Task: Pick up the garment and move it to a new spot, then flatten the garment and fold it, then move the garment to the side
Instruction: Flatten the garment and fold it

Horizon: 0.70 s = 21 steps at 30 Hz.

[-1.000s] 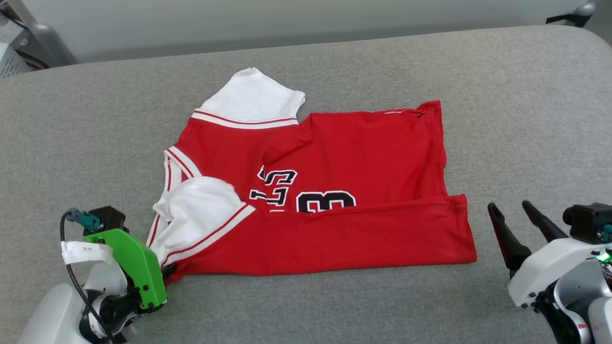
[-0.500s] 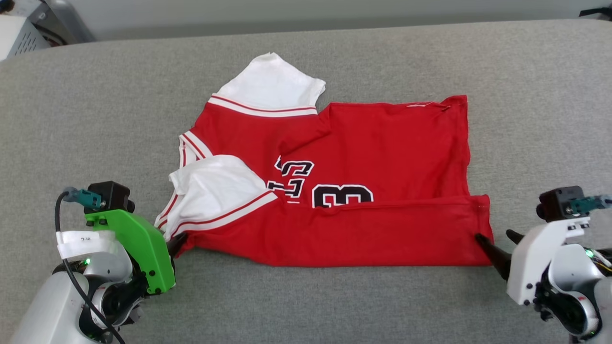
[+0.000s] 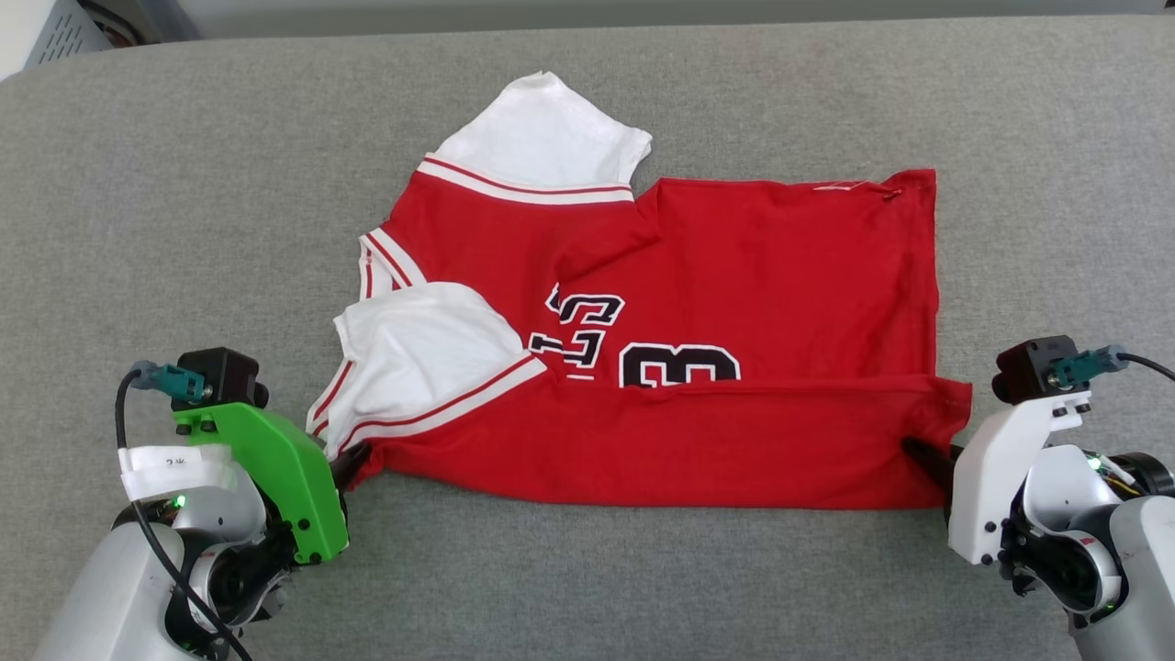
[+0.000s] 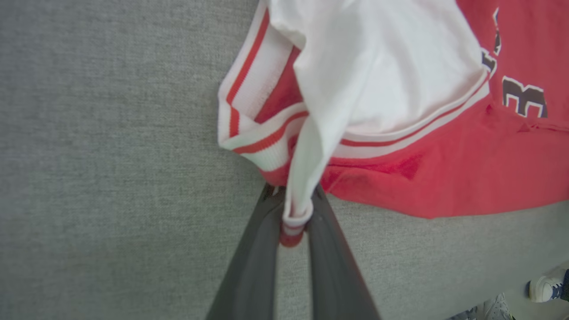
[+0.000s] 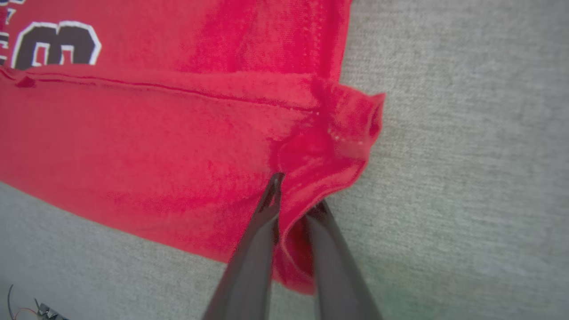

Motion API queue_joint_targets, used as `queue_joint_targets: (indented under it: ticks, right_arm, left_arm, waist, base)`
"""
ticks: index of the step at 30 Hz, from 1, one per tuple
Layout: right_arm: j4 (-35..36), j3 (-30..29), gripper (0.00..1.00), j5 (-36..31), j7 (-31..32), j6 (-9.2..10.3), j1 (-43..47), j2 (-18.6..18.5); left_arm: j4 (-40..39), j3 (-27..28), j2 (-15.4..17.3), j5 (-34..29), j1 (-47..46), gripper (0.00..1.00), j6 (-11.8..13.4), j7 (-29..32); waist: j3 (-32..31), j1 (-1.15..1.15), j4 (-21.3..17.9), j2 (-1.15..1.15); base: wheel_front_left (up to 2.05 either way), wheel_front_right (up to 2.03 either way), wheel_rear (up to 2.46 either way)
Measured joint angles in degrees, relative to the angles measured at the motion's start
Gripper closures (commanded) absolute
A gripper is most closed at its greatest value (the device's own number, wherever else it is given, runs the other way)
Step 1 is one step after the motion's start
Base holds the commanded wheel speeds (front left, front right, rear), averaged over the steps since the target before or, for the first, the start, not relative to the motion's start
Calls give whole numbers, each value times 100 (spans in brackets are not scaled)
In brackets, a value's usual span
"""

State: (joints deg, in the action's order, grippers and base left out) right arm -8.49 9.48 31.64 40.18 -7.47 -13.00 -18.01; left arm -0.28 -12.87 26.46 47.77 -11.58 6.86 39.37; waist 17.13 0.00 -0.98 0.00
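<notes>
The garment (image 3: 734, 266), a red jersey with white sleeves and black number print, lies spread on the grey padded surface (image 3: 587, 578) with its near long edge folded up over the front. My left gripper (image 3: 353, 462) is at the near-left corner. In the left wrist view that gripper (image 4: 293, 195) is shut on the striped trim and white sleeve edge (image 4: 295, 222). At the near-right corner is my right gripper (image 3: 923, 456). The right wrist view shows this gripper (image 5: 298, 191) pinching a bunched fold of red cloth (image 5: 329, 146).
The grey surface extends well beyond the jersey on all sides. Its far edge runs along the top of the head view, with a white vented box (image 3: 60, 28) past the far-left corner. A shoe (image 4: 544, 289) shows on the floor beyond the near edge.
The head camera has tilted and shifted the picture. My right gripper has moved from open beside the jersey onto its near-right corner and closed on the cloth. The left gripper keeps its hold.
</notes>
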Motion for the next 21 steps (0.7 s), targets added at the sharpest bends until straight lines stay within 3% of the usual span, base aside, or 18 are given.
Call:
queue_joint_targets:
  ticks: [15,21]
  right_arm:
    - [100,-257,100,177,77,-5,162,-19]
    - [303,-353,100,294,270,-7,526,-33]
  left_arm:
    - [-359,29,88,-43,377,100,-46,-176]
    - [-747,75,219,-43,881,100,111,-153]
  waist:
    - [-717,0,-48,0]
    - [-1161,0,-93,0]
  base:
    - [0,0,0]
    - [0,0,0]
